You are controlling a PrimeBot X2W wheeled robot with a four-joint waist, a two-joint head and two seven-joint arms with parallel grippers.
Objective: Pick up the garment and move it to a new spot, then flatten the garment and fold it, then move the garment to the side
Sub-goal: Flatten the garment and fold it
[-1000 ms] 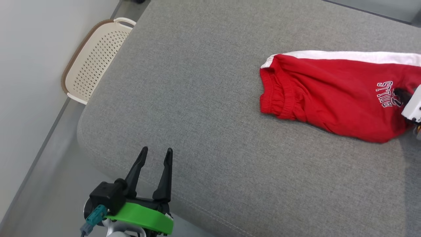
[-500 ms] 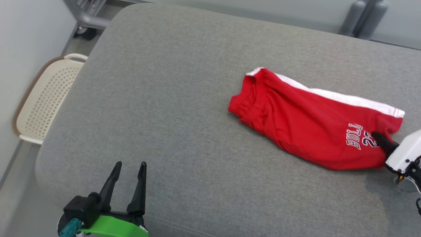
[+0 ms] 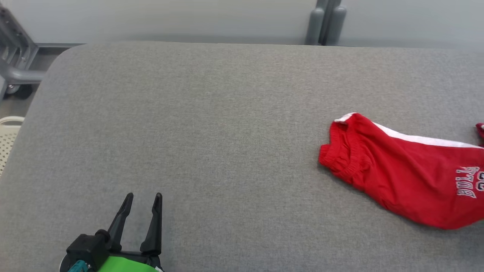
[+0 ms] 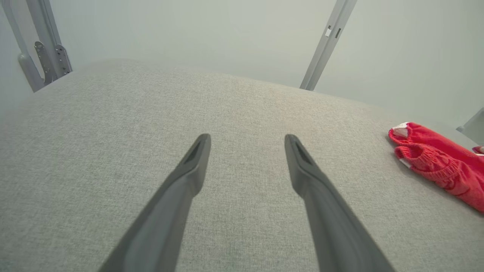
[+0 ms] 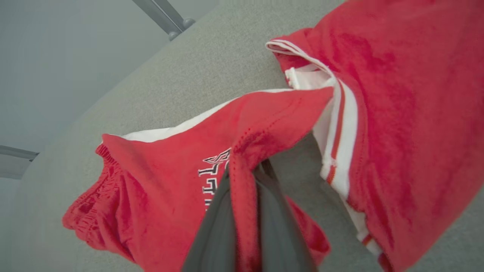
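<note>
Table (image 3: 227,113) – padded, covered in grey woven fabric, rounded corners, takes up most of the head view. Garment (image 3: 401,181) – red shorts with a white side stripe and white block lettering; it lies on the right part of the table, its gathered elastic waistband pointing toward the table's middle and its far end running off the right edge of the head view. In the left wrist view the garment (image 4: 438,166) sits at the right margin, waistband end nearest. Left pincer (image 3: 143,196) – low over the near left part of the table, well apart from the garment; its fingers stand apart with only bare grey fabric between them, confirmed in its own wrist view (image 4: 247,139). Right pincer (image 5: 245,170) – dark fingers drawn together on a fold of the red cloth near the lettering, the garment (image 5: 162,189) draping from there down to the table (image 5: 189,75); a red-and-white striped hem hangs to the right of the fingers. Cream perforated basket (image 3: 7,139) beside the table's left end. Grey metal frame (image 3: 15,71) beyond the far left corner.
</note>
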